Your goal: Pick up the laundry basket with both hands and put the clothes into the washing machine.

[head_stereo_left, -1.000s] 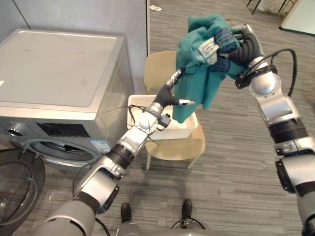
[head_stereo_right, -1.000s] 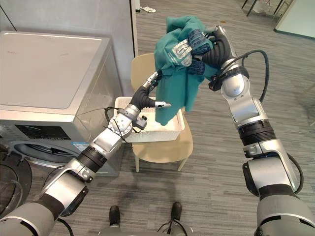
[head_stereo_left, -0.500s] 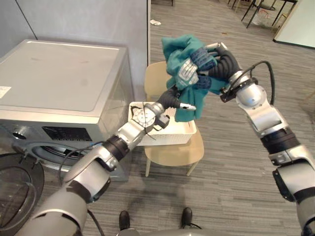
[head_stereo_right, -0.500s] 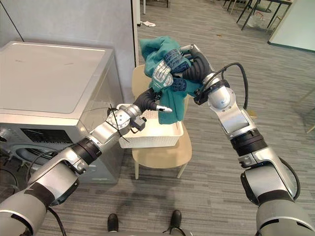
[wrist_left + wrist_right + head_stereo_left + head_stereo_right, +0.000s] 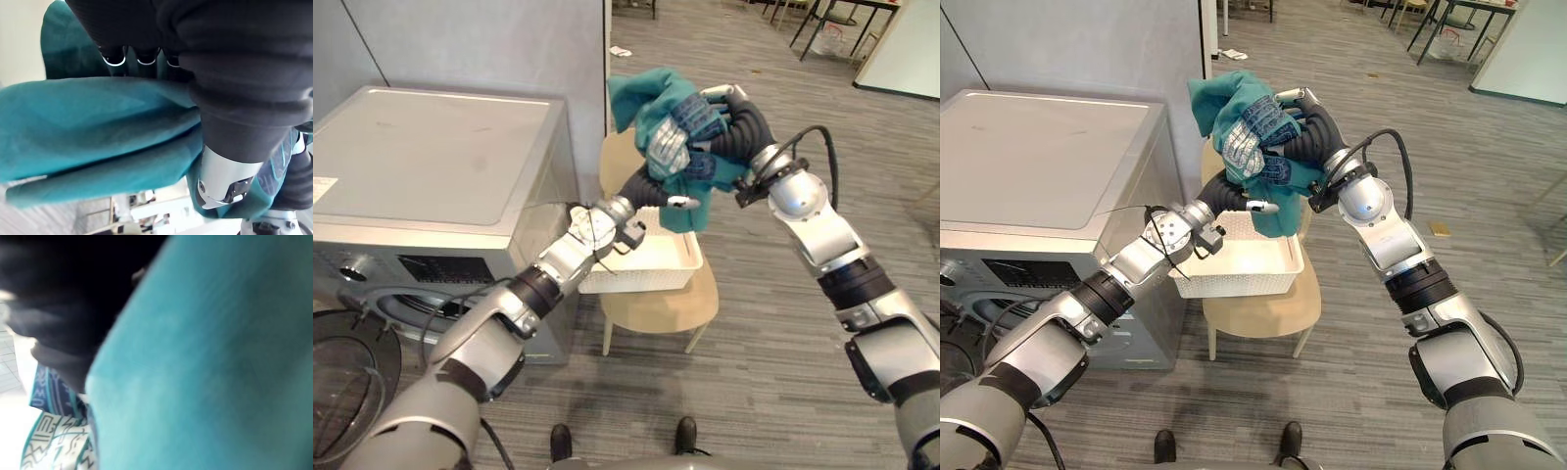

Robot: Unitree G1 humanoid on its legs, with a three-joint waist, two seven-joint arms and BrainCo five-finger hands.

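Observation:
A teal garment with a blue-and-white patterned patch hangs bunched in the air above the white laundry basket. My right hand is shut on the top of the bunch, its fingers curled round the cloth. From below, my left hand is pushed up against the underside of the garment, with folds of it lying over the hand. The basket looks empty and sits on a beige chair, beside the washing machine.
The machine's round door hangs open at the lower left, in front of its grey front panel. A grey wall stands behind the machine. Wood-look floor stretches to the right of the chair, with table legs far back.
My right hand has carried the garment left, toward the machine. My left hand has hardly moved. The camera has also shifted.

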